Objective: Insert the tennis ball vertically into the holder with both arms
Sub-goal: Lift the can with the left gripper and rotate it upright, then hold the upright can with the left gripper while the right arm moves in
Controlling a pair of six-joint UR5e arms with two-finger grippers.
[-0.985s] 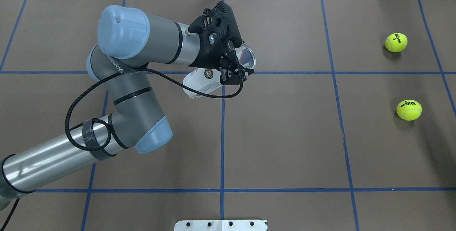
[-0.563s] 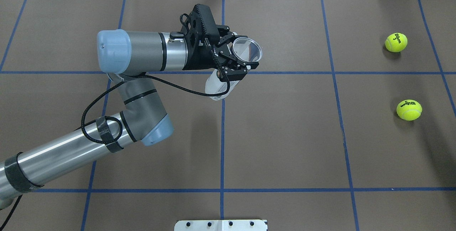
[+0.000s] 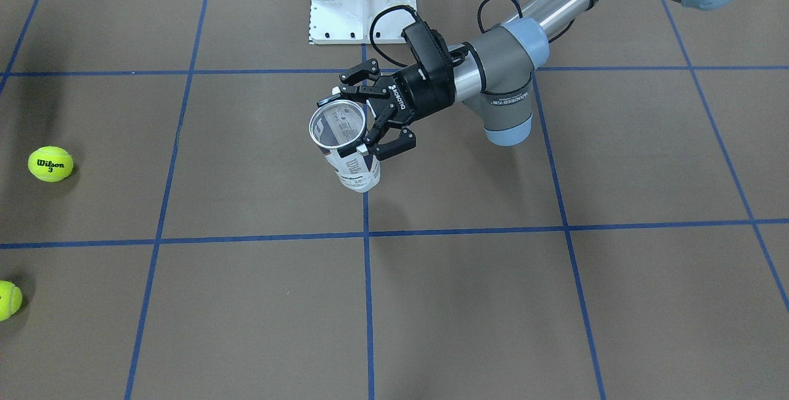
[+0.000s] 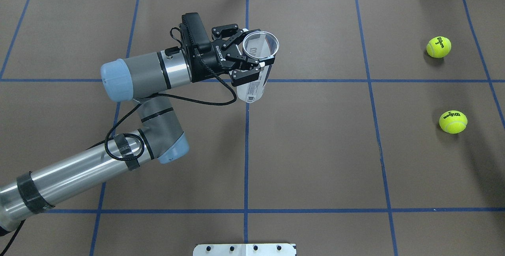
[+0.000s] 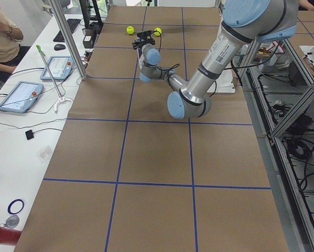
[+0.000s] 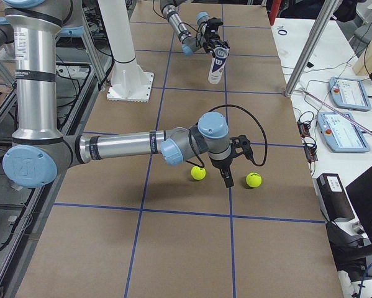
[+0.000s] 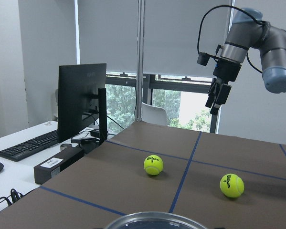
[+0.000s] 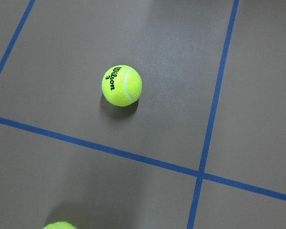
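yellow-green felt tennis ball (image 8: 121,86) lies on the brown surface (image 4: 315,149), near the right pincer (image 7: 218,102), which is wide open. left pincer (image 4: 246,55) clamps the clear plastic holder can (image 4: 252,88) near upright, mouth up, well apart from the ball; the right arm is nearer.

The left arm (image 4: 79,173) comes in low, its elbow folded and its forearm running level toward the middle of the counter (image 4: 315,161). The wrist is rolled sideways, so the left gripper (image 4: 249,53) lies horizontal. Its fingers (image 4: 244,77) are clamped on opposite sides of the can (image 4: 252,89) just below the rim, holding it close to upright. The right arm (image 6: 123,146) stretches its forearm level above the counter, the wrist bent so the right gripper (image 6: 226,179) points straight down. Its fingers are set wide open.
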